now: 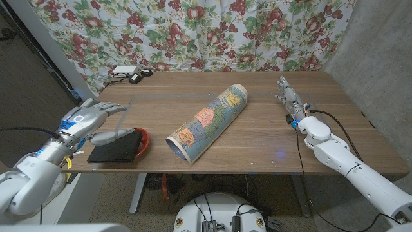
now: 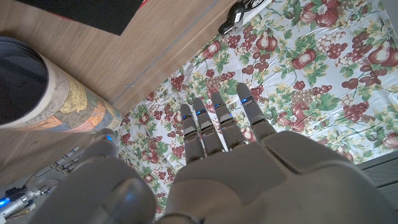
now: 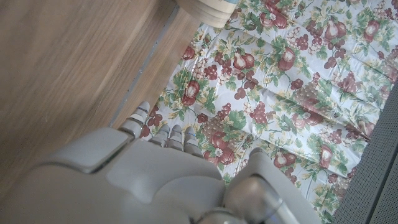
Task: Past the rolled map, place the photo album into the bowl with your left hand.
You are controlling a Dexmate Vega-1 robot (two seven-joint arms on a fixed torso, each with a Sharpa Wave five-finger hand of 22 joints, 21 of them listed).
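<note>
From the head camera, the rolled map (image 1: pixel 208 122) lies slantwise across the middle of the wooden bench (image 1: pixel 257 138), its open end toward the front edge and its far end pointing to the back right. The photo album (image 1: pixel 117 149), a flat black book, sits near the front left corner of the bench, lying over a red bowl (image 1: pixel 144 137) whose rim peeks out at the album's right side. The left hand (image 1: pixel 90 122) hovers at the left edge just beside the album; its fingers (image 1: pixel 116 135) are spread and released, grasping nothing, the thumb reaching over the album's back edge, though contact cannot be told. The right hand (image 1: pixel 291 102) stands near the back right part of the bench, fingers straight and together, pointing toward the flowered curtain (image 1: pixel 193 32), with nothing in it. A small black and white device (image 1: pixel 132 73) lies at the back left edge.

In the left wrist view, the left hand's fingers (image 2: pixel 217 121) are extended and apart, with the map's open end (image 2: pixel 37 87) and a corner of the album (image 2: pixel 106 12) on the bench beyond them.

In the right wrist view, the right hand (image 3: pixel 155 174) shows its palm side, fingers straight over the bench edge, with the map's end (image 3: pixel 208 9) beyond.
</note>
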